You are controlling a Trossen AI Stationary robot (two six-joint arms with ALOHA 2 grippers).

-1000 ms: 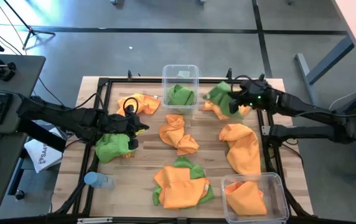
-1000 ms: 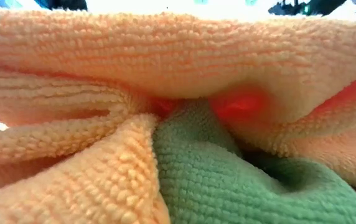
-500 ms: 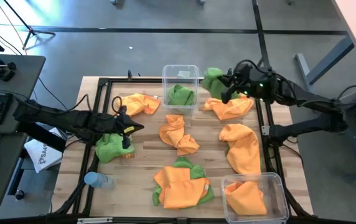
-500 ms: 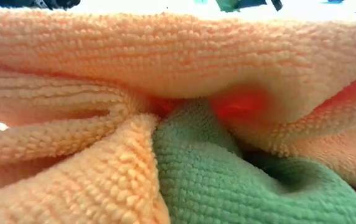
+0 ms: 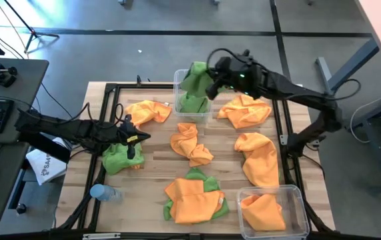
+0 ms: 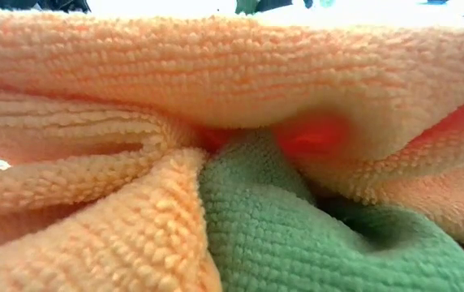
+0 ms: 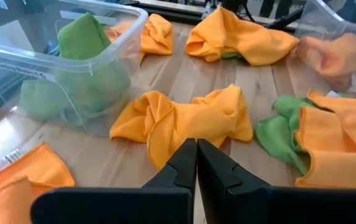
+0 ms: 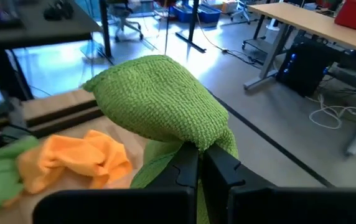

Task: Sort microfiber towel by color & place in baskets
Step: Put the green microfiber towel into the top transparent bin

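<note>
Left claw (image 5: 136, 138) sits pinched closed with nothing in it, right over a green towel (image 5: 118, 159) at the left side of the tabletop (image 5: 154, 157). Orange towels (image 5: 190, 143) lie scattered across the middle. Further right, the right claw (image 5: 208, 85) is clamped on another green cloth (image 5: 194, 75), holding it above the far basket (image 5: 192, 100), which already has green inside. Near-right basket (image 5: 273, 212) holds orange.

white bag (image 5: 46, 165) off the table's left edge, dark print on it starting "SA", rest cut off, small label on the clear basket (image 7: 11, 58), too blurry to read
</note>
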